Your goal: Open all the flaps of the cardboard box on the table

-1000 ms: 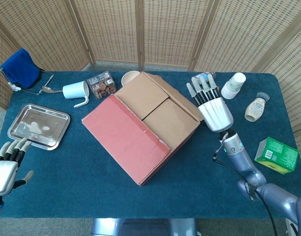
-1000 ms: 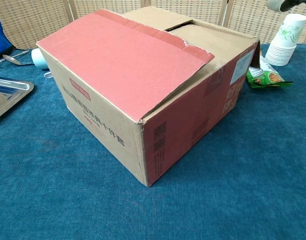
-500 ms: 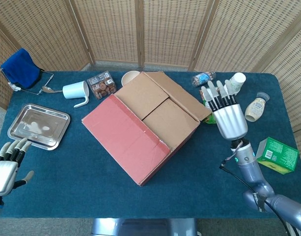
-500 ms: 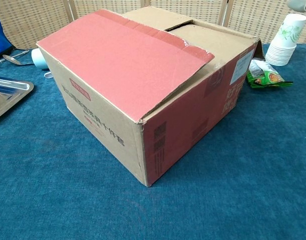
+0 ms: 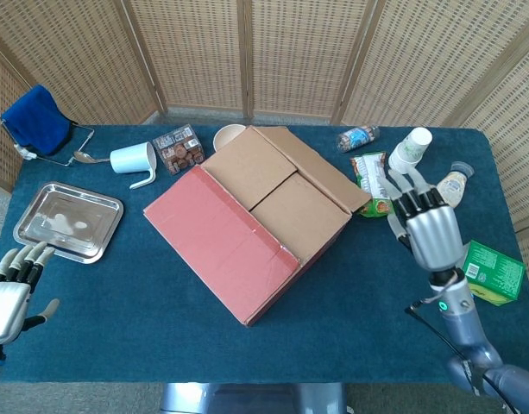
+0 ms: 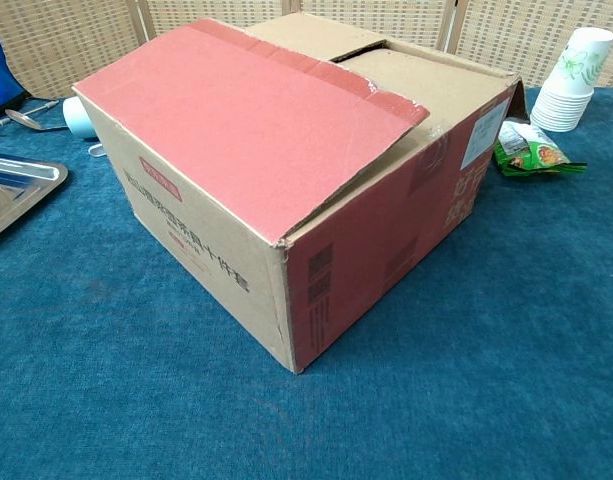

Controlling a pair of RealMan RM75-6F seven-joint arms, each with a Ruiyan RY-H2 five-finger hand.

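Cardboard box [image 5: 251, 220]: red flap closed, far flap opened.

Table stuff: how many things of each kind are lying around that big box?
Cups: 2, white mug, paper cup stack
Bottles: 2
Packets and small boxes: 3
Metal tray: 1
Bowl: 1
Spoon: 1
Blue cloth: 1
Total: 11

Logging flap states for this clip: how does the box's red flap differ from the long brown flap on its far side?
The red flap is pinkish-red and lies folded down over the cardboard box; the long brown flap is plain cardboard and is swung outward past the box's far edge. The red flap's free edge looks torn and ragged, while the brown flap's edges look clean. Neither hand touches either flap.
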